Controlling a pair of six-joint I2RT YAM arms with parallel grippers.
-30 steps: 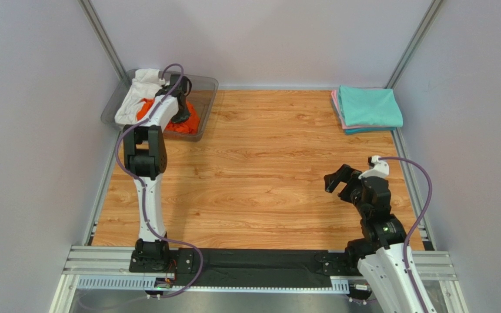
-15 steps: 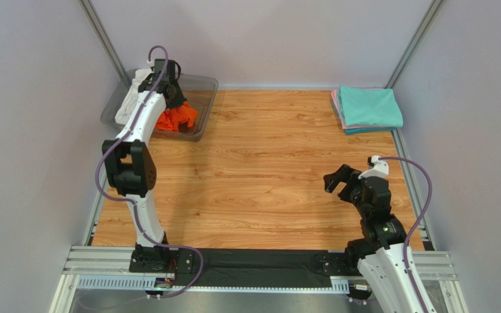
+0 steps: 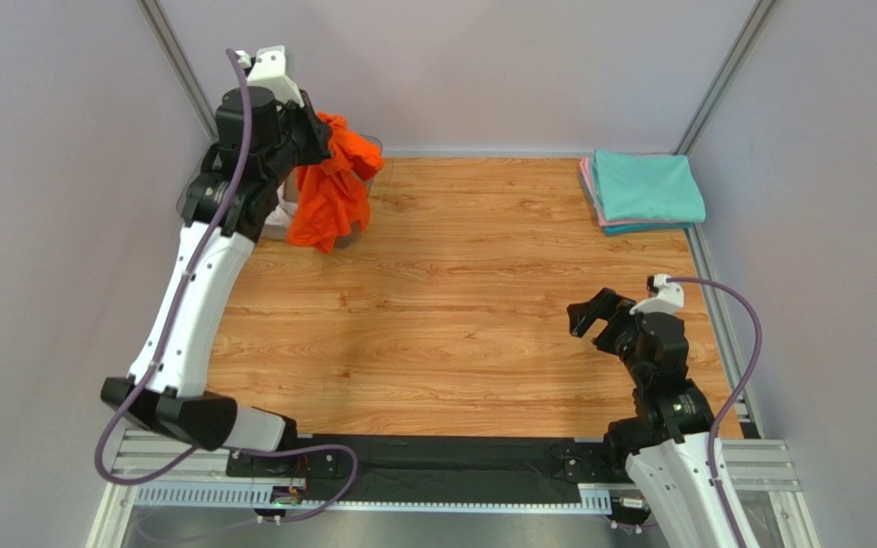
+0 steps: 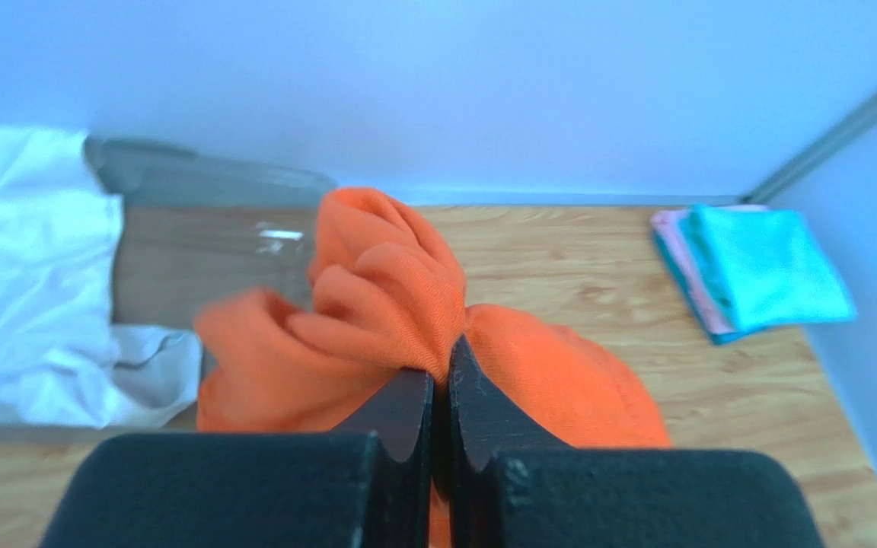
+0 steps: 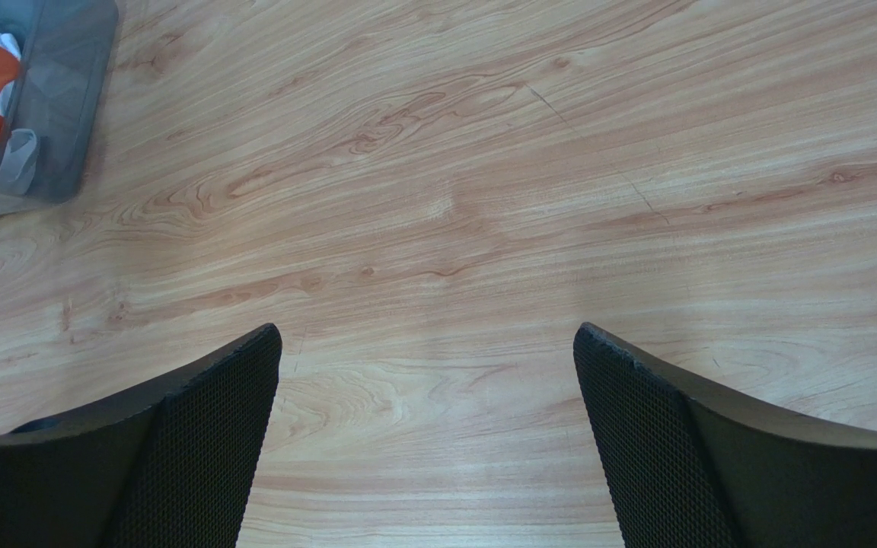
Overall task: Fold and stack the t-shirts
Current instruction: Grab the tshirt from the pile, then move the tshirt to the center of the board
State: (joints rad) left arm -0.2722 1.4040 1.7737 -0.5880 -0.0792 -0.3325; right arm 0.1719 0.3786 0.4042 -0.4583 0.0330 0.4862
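Note:
My left gripper (image 3: 315,128) is shut on the bright orange t-shirt (image 3: 334,183) and holds it high over the clear grey bin's near right corner; the shirt hangs bunched below. In the left wrist view the gripper (image 4: 441,377) pinches the orange t-shirt (image 4: 392,297). A white t-shirt (image 4: 20,285) lies in the bin (image 4: 214,188). The teal t-shirt (image 3: 647,186) lies folded on a pink one (image 3: 586,188) at the far right. My right gripper (image 3: 590,317) is open and empty low over the table, also in the right wrist view (image 5: 426,348).
The grey bin (image 3: 370,146) sits at the far left corner, mostly hidden by my left arm; it also shows in the right wrist view (image 5: 54,91). Grey walls close three sides. The wooden tabletop (image 3: 466,297) spans between the arms.
My left arm has risen out of the bin, lifting the orange t-shirt up. The right arm has not moved.

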